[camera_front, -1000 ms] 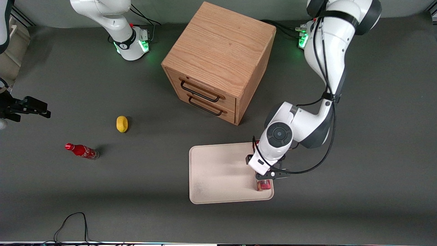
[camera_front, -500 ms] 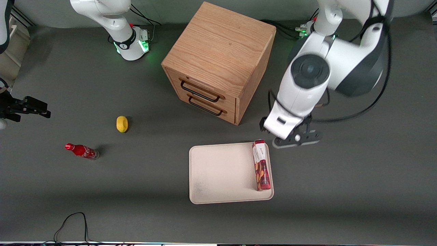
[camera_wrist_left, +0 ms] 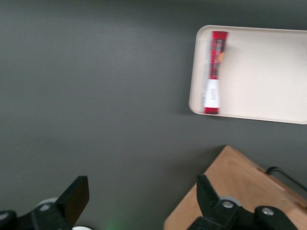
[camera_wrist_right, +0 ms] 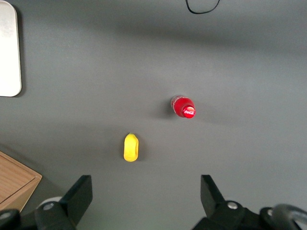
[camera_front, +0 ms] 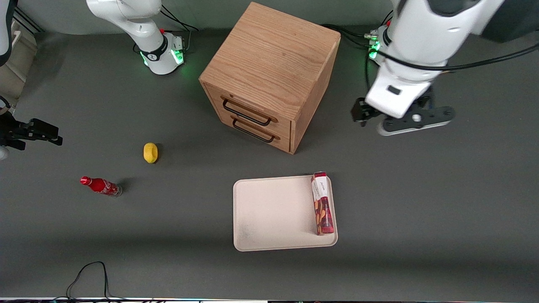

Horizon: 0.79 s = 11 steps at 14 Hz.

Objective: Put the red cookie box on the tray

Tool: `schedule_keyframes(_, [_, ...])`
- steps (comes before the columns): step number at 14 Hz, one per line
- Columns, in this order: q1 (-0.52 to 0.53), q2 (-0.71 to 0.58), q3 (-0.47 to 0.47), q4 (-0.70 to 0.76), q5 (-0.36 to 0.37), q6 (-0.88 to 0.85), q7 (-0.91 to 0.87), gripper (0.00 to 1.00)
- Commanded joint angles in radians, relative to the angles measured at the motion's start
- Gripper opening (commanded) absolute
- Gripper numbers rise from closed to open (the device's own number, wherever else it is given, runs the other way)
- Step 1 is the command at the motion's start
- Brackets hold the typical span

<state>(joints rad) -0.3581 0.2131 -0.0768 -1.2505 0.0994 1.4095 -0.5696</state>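
Dark grey tabletop, even light; red cookie box [camera_front: 322,203] lies flat inside the tray [camera_front: 269,210], lengthwise along the rim at the working arm's end, one end touching or slightly over the rim nearest the drawer cabinet [camera_front: 269,75]; placement judged done. Left gripper [camera_wrist_left: 139,201] is high above the table, well apart from tray, beside the cabinet; fingers spread, holding nothing, consistent w/ release. Lemon [camera_front: 150,152] & cola bottle [camera_front: 101,186] lie toward parked arm's end, not involved.
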Motion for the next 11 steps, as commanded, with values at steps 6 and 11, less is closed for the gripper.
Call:
schedule_keyframes(6, [0.309,-0.187,-0.001,-0.247,-0.038,0.052,0.393,1.0])
schedule_keyframes(11, [0.429,-0.216,0.0,-0.354,-0.04,0.138,0.533,1.0])
